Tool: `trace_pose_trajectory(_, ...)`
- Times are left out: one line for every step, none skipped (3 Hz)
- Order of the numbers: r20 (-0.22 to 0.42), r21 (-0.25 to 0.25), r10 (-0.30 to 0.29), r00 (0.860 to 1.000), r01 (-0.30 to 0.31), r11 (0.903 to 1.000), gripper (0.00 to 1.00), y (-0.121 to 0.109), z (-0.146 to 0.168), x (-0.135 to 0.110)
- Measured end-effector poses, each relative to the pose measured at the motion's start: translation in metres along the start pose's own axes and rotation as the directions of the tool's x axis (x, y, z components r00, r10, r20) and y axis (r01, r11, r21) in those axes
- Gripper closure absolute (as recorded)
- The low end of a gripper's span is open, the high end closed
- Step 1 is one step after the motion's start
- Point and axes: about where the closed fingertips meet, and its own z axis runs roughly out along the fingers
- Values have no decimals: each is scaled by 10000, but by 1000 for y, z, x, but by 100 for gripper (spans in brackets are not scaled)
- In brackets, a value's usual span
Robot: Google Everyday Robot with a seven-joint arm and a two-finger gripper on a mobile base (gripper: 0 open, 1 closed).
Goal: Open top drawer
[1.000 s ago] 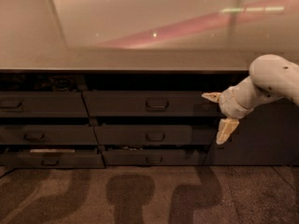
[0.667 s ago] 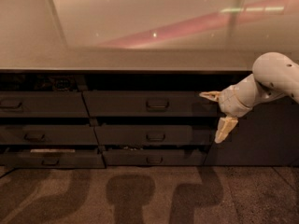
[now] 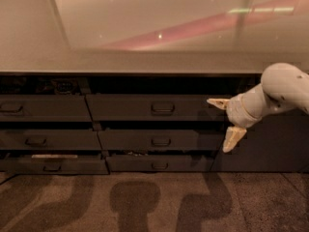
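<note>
Top drawer (image 3: 125,108) sits in the upper row just under the countertop (image 3: 145,64). Its long front lies right of a shorter front (image 3: 43,109), with the loop handle (image 3: 162,108) at its centre. You can see a dark gap above the front but no inner tray, so I judge it shut or barely ajar, with the pull not yet made. Your gripper (image 3: 226,121) hangs at the front's right end, well right of the handle, its fingers spread wide and holding nothing. What's left for you is to reach the handle, take it, and draw the drawer out.
</note>
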Motion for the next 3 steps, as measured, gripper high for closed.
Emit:
trace_pose_trajectory(-1053, 740, -1371, 9850, 1452, 9866, 0, 43, 17, -11)
trace_pose_trajectory(-944, 797, -1250, 9877, 1327, 9879, 0, 38, 15, -8)
trace_pose_trajectory(-858, 977, -770, 9933, 853, 9916, 0, 9, 1, 5)
